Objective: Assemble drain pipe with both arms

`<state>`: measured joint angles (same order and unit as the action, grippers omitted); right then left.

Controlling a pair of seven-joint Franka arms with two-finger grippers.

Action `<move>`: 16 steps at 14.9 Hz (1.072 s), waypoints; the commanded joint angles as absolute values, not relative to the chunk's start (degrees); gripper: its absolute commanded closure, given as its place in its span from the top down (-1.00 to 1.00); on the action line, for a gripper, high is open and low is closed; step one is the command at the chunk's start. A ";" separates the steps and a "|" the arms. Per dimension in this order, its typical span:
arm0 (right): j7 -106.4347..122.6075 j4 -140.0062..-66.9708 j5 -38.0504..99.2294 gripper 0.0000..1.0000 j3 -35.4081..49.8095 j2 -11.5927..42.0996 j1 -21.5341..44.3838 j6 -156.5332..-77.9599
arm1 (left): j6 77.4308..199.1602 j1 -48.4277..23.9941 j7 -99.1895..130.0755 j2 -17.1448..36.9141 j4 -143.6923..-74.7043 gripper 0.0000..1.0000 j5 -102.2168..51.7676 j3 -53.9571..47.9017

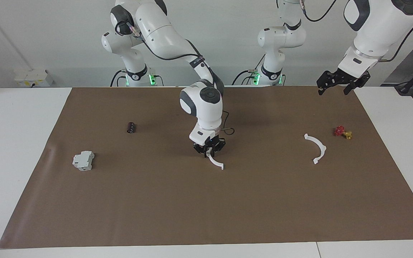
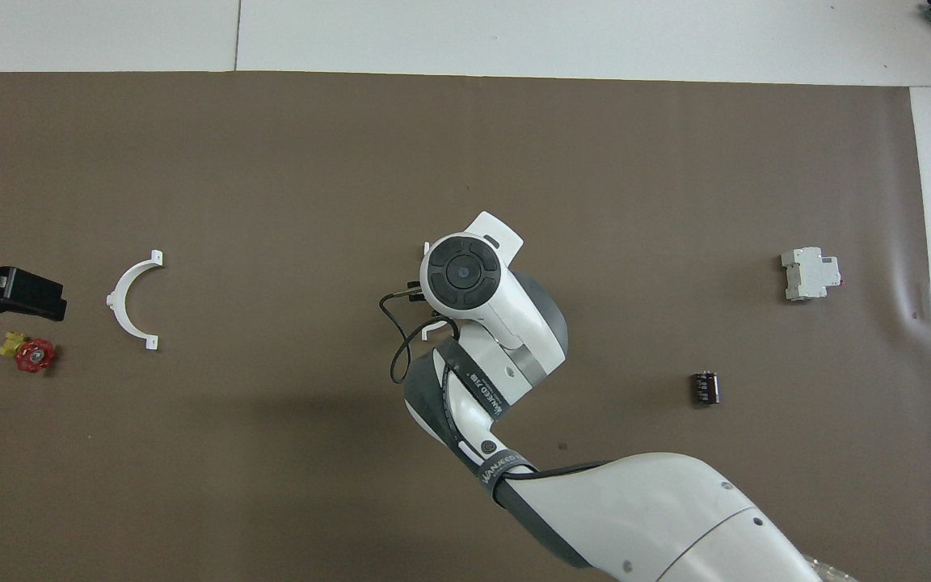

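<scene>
Drain pipe halves well apart atm: one half-ring (image 1: 216, 162) mid-mat, other half-ring (image 1: 316, 147) flat on the brown mat (image 1: 156, 208) toward the left arm's end, w/ a red-and-yellow valve piece (image 1: 342, 132) just beside it, a bit nearer the robots. Right gripper (image 1: 209, 152) low over the mid-mat half, pointing straight down at the middle of its curve; fingers right at the plastic, but can't tell if pinching or just parted around it. Overhead mostly blocked by the right arm's wrist, only tab ends poking out. Left gripper (image 1: 338, 87) parked up in the air over the mat's edge at its own end, fingers spread wide, holding nothing, waiting. Also on the mat toward the right arm's end: grey-white boxy block (image 1: 83, 160) and small dark cylinder (image 1: 131, 127), the cylinder nearer the robots.
</scene>
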<state>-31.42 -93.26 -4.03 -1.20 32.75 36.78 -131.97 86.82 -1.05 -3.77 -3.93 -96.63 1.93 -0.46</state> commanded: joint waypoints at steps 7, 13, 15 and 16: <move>-30.94 -93.96 -5.36 1.00 -2.46 23.04 28.76 -130.26 | 87.10 -0.88 -4.31 -5.36 -97.12 1.00 2.02 -0.79; -20.41 -93.96 -4.22 1.00 -2.29 13.55 15.84 -118.06 | 87.28 -0.70 -4.92 -5.71 -97.73 1.00 2.02 -0.35; -15.23 -93.96 -4.13 1.00 -2.29 10.39 12.50 -113.05 | 87.10 -0.27 -5.10 -5.71 -97.73 1.00 2.02 -0.35; -13.12 -93.96 -3.78 1.00 -2.29 8.72 11.26 -110.24 | 87.10 -0.26 -5.01 -5.71 -97.73 1.00 2.02 -0.35</move>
